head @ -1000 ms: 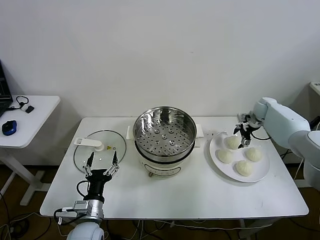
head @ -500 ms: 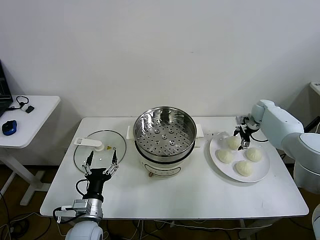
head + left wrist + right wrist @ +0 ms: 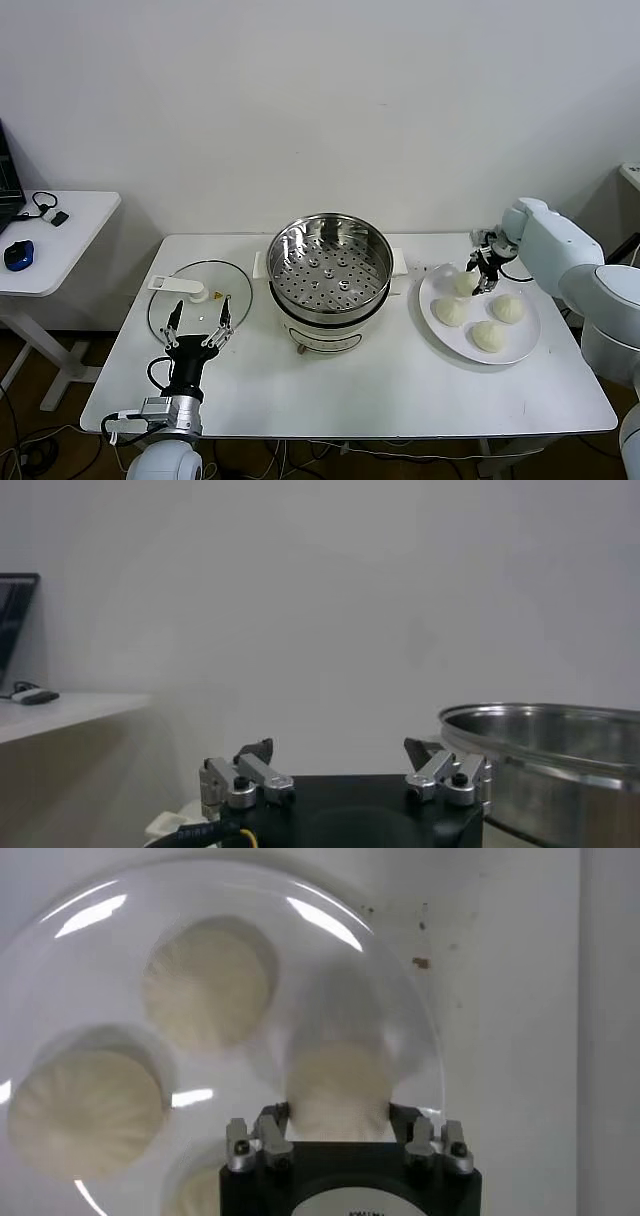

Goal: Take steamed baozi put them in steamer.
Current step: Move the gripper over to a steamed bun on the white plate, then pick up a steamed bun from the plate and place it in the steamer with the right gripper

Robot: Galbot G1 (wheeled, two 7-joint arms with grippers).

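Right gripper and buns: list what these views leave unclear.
- Right gripper: the head view is too small to tell whether the grasped bun has left the plate.
- Nearest bun: cut by the frame edge and gripper body.
- Steamer: left wrist view shows only its rim, so the floor is hidden there.
- Left gripper idles, open.

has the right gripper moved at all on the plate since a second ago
Yes, slightly. Against the white plate, the right gripper has edged left and down, and its jaws have closed in around the rear baozi.
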